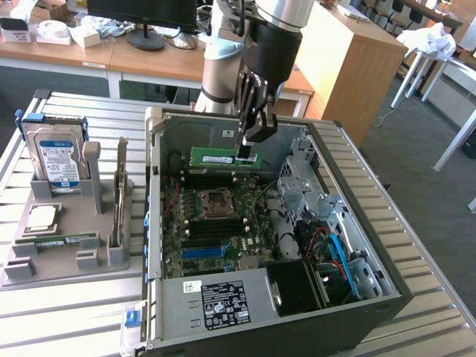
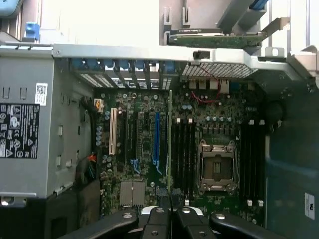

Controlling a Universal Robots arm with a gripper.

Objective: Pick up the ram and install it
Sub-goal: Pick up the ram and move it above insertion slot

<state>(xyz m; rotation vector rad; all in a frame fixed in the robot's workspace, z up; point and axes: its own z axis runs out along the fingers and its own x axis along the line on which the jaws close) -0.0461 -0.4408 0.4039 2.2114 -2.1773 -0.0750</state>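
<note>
Your gripper [image 1: 245, 152] is pinched narrow on the ram [image 1: 223, 158]. It grips the green stick at the upper edge, near the end on the exterior view's right, so the stick hangs level. The ram is above the middle of the open computer case [image 1: 387, 290]. It is high above the motherboard [image 1: 212, 230], near the black memory slots [image 1: 216, 178] on the near side of the CPU socket [image 1: 216, 201].

In the wrist view you look down past the dark fingers [image 2: 154, 219]. There the ram [image 2: 170, 149] is a thin edge-on line between the blue expansion slot [image 2: 157, 139] and the black memory slots beside the socket. Its lower edge touches no slot.

The case lies on its side on a table of silver slatted profiles [image 1: 74, 312]. Its power supply [image 1: 216, 301], with a black-and-white label, fills the near corner, and blue cables [image 1: 338, 249] run along the side at the exterior view's right.

Just beside the case, on the exterior view's left, a grey fixture [image 1: 67, 256] rests on the same slats. It holds a hard drive [image 1: 50, 160] standing upright and a square silver processor [image 1: 41, 218] lying flat. A second green memory stick [image 1: 63, 239] lies in a groove, and an expansion card [image 1: 120, 197] stands on edge.

Behind the table you have wooden desks [image 1: 149, 63] with a monitor stand [image 1: 145, 37]. A light wood cabinet [image 1: 357, 67] stands to the exterior view's right, over grey carpet [image 1: 416, 141].
</note>
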